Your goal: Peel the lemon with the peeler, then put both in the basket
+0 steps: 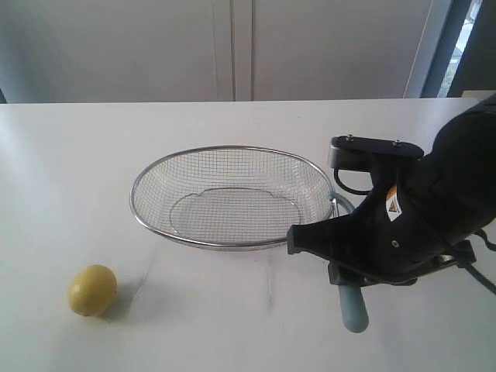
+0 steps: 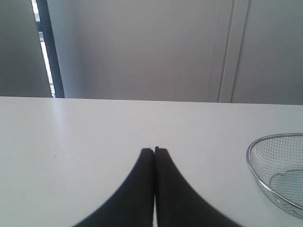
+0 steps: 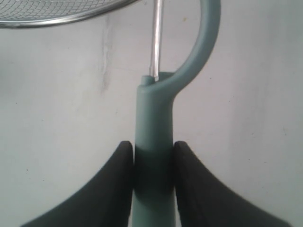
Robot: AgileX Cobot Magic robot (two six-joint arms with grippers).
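Right claw (image 3: 153, 146) on peeler (image 3: 154, 106); label (image 1: 391, 204) illegible

We get soft, even daylight, fairly bright. The window strip (image 1: 467, 35) at the upper right is blown out. The white table (image 1: 62, 194) looks slightly washed, the lemon (image 1: 92, 290) casting a faint shadow rightward. Our wrist views are mildly soft.

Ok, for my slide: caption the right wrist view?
Black jaws clamp the pale teal peeler near the silver wire-mesh basket.

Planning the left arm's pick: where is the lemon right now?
Exterior view: the lemon lies on the table at lower left, apart from the basket and nearer the camera.
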